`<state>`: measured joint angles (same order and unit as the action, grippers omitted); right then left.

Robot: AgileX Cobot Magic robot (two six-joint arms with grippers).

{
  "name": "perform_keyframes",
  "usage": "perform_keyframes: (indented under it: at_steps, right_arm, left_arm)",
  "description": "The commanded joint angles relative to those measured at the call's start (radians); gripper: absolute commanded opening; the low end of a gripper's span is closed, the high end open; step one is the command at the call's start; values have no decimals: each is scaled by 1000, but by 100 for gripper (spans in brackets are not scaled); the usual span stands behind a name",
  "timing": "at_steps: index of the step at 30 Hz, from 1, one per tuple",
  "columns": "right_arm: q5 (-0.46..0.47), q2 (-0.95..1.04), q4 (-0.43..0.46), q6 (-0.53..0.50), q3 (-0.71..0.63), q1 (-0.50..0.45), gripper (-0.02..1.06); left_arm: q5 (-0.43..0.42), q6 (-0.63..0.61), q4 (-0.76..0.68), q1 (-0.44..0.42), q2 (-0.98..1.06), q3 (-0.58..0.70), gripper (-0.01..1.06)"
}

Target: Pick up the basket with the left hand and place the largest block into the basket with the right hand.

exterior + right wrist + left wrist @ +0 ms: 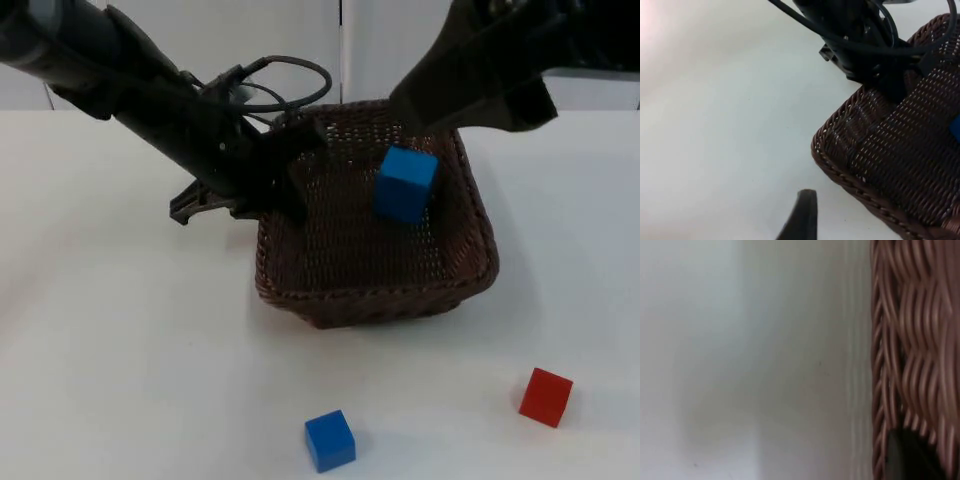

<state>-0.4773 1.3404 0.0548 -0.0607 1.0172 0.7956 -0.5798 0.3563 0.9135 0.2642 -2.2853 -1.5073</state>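
Gripping the brown wicker basket (375, 290) at its left rim with the left gripper (290, 168), jaws clamped on the weave; seen up close in the left wrist view as wicker strands (915, 340) pressed against a black fingertip. Cannot tell whether held off the white table (120, 350) or resting on it, though tilted a little toward the camera by the look of it.

Hovering over the basket's far right corner with the right gripper (430, 100); impossible to say whether its jaws stand apart or together. Just below it, finding the largest block, the big blue cube (405, 183), inside the basket's walls, tipped on an edge against the woven floor. In the top view, clear of the gripper and already let go; in the right wrist view, only a sliver of blue (956, 127) at the basket's inner side, apart from the fingertip.

Left out on the table in front of the basket: a small blue block (330, 440) and a red block (546, 396), well apart from each other and both outside the rim.

Judging the step: the cube already placed, the left gripper about to let go of the basket. Next, probably: open the left gripper, then lift it straight up and clear of the rim without catching the wicker, taking care not to tip the cube out.
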Motion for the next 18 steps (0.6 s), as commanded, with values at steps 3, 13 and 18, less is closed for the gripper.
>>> perform_keyframes:
  at_steps: [3,13,18]
  right_arm:
    - [3,-7,0,2,-3,2,77]
    - [-18,-7,0,2,-3,2,77]
    - [-30,-7,0,2,-3,2,77]
  left_arm:
    - [19,-13,31,3,12,-15,0]
    - [51,-24,14,3,12,-15,24]
    - [55,-24,14,3,12,-15,74]
